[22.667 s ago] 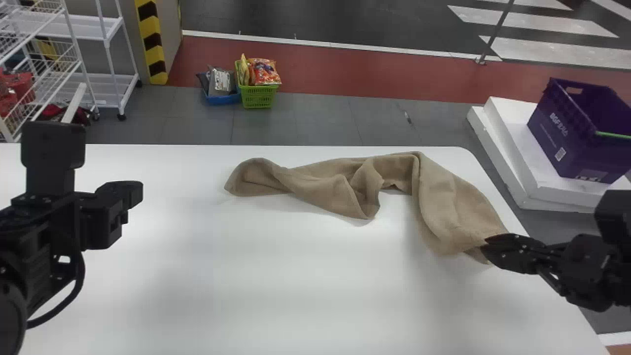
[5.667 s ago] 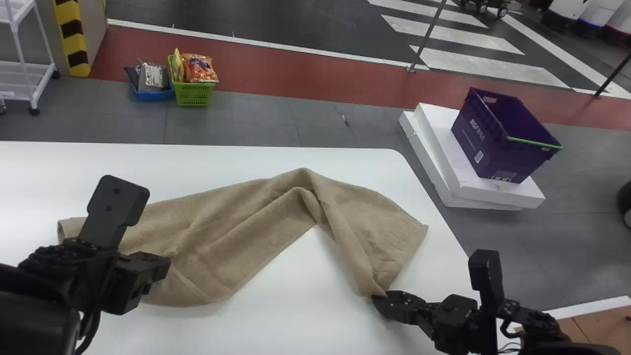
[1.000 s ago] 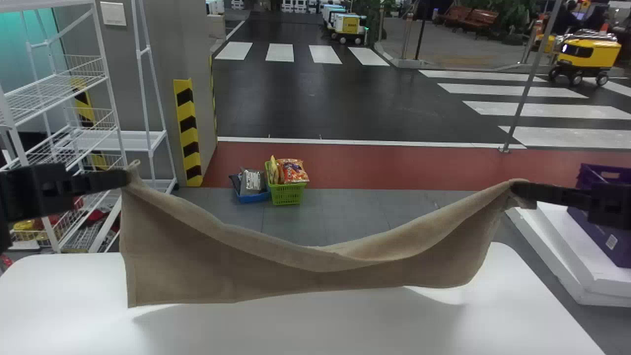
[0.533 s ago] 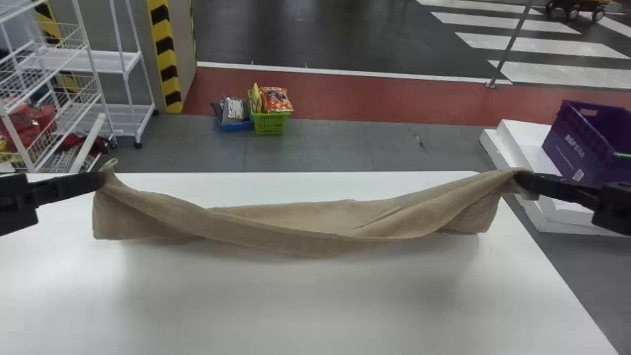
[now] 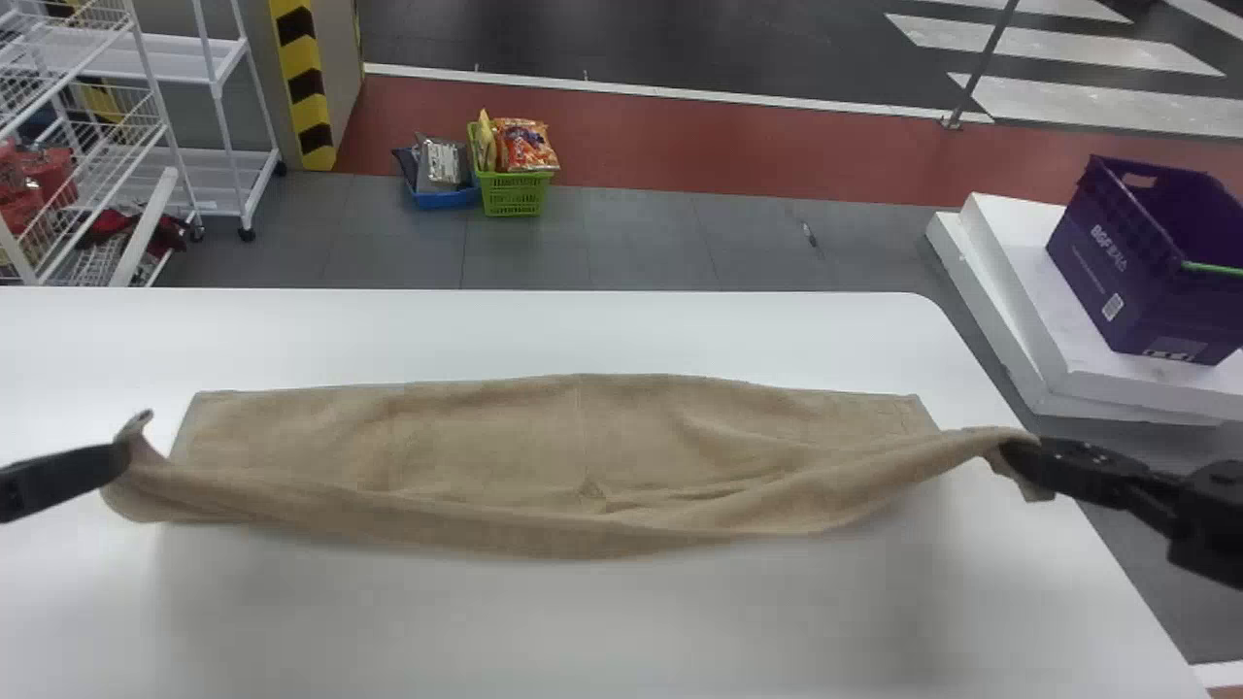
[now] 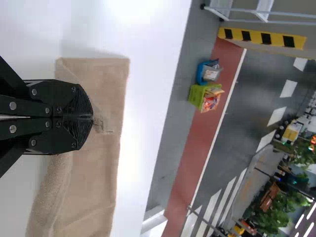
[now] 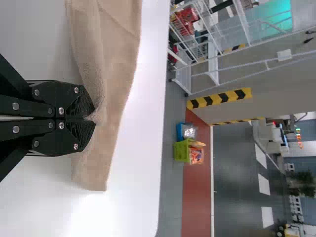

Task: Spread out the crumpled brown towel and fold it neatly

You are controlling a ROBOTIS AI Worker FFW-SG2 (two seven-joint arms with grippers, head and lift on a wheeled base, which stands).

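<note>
So both arms have hold of the brown towel (image 5: 583, 437) here, one at each end. The left gripper (image 5: 124, 456) is over on the left side of the white table (image 5: 486, 631), its jaws pinching a corner of the cloth, with a little tip of fabric poking up past the fingers. The right gripper (image 5: 1015, 458) has the opposite near corner, out by the table's right edge, and its jaws are squeezed together on the cloth too, with a bit of it hanging down just beside them. Both wrist views show the fingers pressed together on fabric.

The towel itself is stretched out wide across the table, pretty much a long strip. Its far edge lies on the tabletop, fairly straight, while the near edge sags in a shallow curve between the two grippers. Can't really tell if the lowest part of that sag touches the table. There are some soft wrinkles and a small pucker around the middle.

Beyond the table, a green basket (image 5: 515, 197) with snack bags sits on the floor right beside a blue basket (image 5: 449, 200). Off to the right, a purple crate (image 5: 1117, 277) sits on a white platform (image 5: 1054, 349).
</note>
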